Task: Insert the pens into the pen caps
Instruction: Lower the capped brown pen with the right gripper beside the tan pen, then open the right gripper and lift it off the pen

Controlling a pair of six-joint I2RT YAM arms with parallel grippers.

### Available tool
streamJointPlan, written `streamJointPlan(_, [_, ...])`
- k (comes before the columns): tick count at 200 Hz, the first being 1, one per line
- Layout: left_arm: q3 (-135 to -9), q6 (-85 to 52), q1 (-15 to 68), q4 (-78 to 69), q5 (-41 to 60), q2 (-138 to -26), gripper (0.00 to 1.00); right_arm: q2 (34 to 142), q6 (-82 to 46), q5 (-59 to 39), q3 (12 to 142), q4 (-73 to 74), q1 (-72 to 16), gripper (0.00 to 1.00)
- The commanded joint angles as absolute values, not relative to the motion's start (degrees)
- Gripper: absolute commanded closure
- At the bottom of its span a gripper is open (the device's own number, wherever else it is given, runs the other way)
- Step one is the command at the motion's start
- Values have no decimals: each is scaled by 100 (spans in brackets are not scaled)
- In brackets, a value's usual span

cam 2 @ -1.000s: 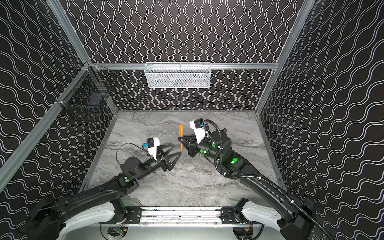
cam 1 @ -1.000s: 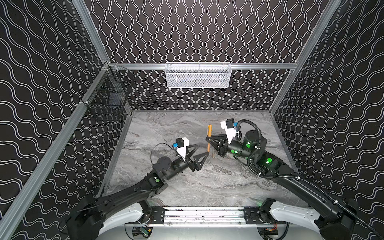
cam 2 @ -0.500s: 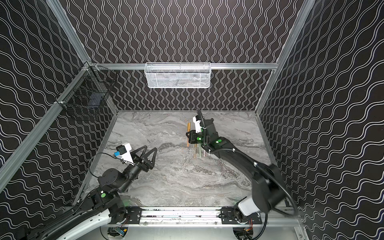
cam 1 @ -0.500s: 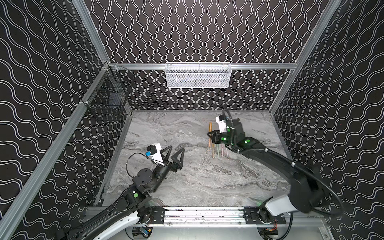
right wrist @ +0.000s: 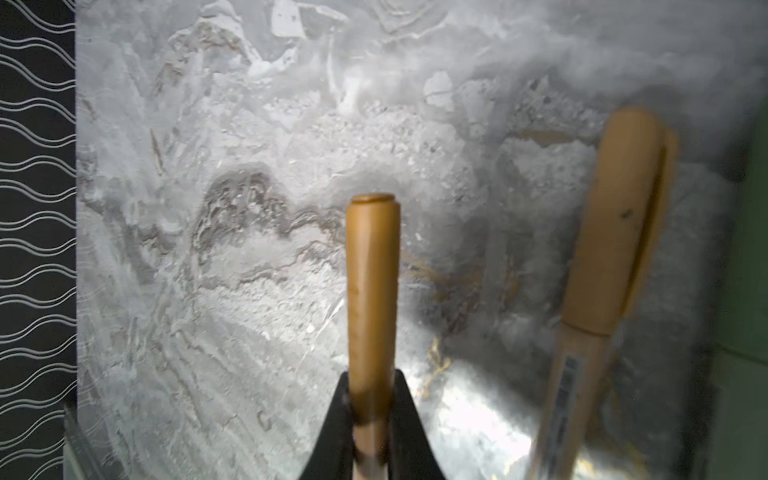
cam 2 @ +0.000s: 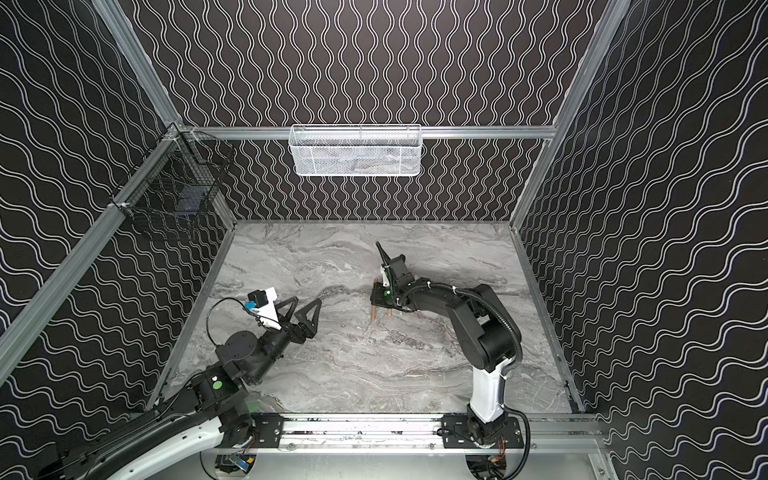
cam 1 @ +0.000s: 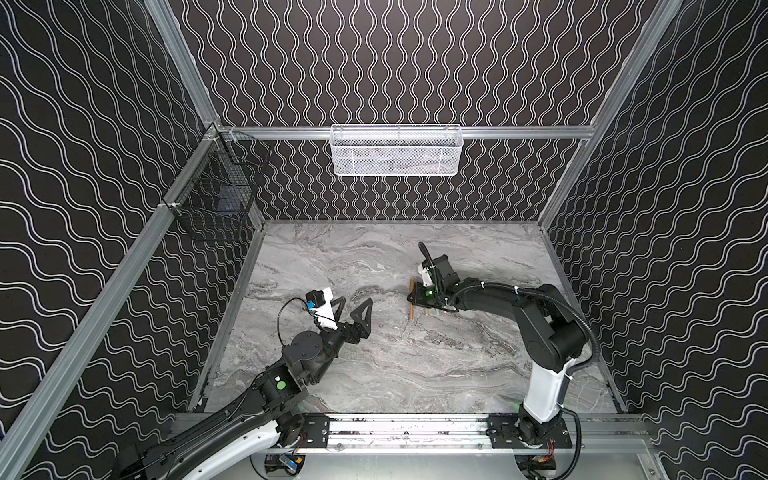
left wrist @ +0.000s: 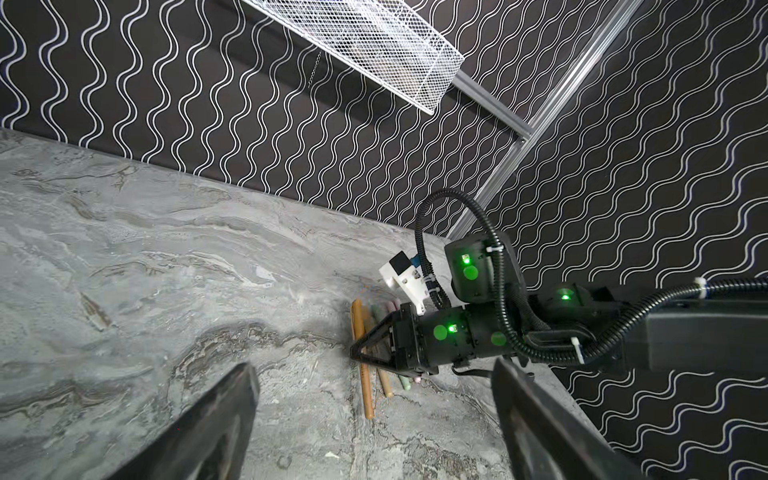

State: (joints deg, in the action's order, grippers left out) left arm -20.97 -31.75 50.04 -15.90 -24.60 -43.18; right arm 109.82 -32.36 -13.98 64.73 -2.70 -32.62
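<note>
My right gripper (right wrist: 370,415) is shut on a tan-orange pen (right wrist: 372,316), and a tan-orange pen cap (right wrist: 374,270) covers the end that sticks out past the jaws. In both top views this gripper (cam 1: 412,297) (cam 2: 375,296) is down at the table, at the left end of a short row of pens (left wrist: 384,384). The row holds a second capped tan-orange pen (right wrist: 615,232), a pale green one (left wrist: 402,382) and a pale pink one (left wrist: 415,380). My left gripper (cam 1: 353,305) (cam 2: 304,305) (left wrist: 372,370) hangs open and empty, well left of the row.
A white mesh basket (cam 1: 395,151) hangs on the back wall and a black wire basket (cam 1: 216,199) on the left wall. Patterned walls close in the marble table (cam 1: 374,365) on three sides. A metal rail (cam 1: 407,430) runs along the front.
The right gripper carried the tan-orange pen back from the middle and down to the row of pens. The left arm drew back toward the front left with its gripper open.
</note>
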Motion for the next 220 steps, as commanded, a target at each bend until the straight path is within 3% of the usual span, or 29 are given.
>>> streamJointPlan(1, [-2140,-3269,5008,-1818,-2348,-4320,10,11128,-3350,-1174,6541,-278,-3272,90])
streamJointPlan(91, [-2178,-3413,5001,-1621,-2371,-4359,10,11226,-3552,-865,6533,-268,-3272,79])
streamJointPlan(137, [-2168,-3419,5003,-1583,-2390,-4367,10,11242,-3640,-841,6566,-275,-3272,78])
streamJointPlan(220, [-2574,-3001,5001,-1187,-2426,-4494,10,10340,-3542,-1107,6592,-376,-3270,72])
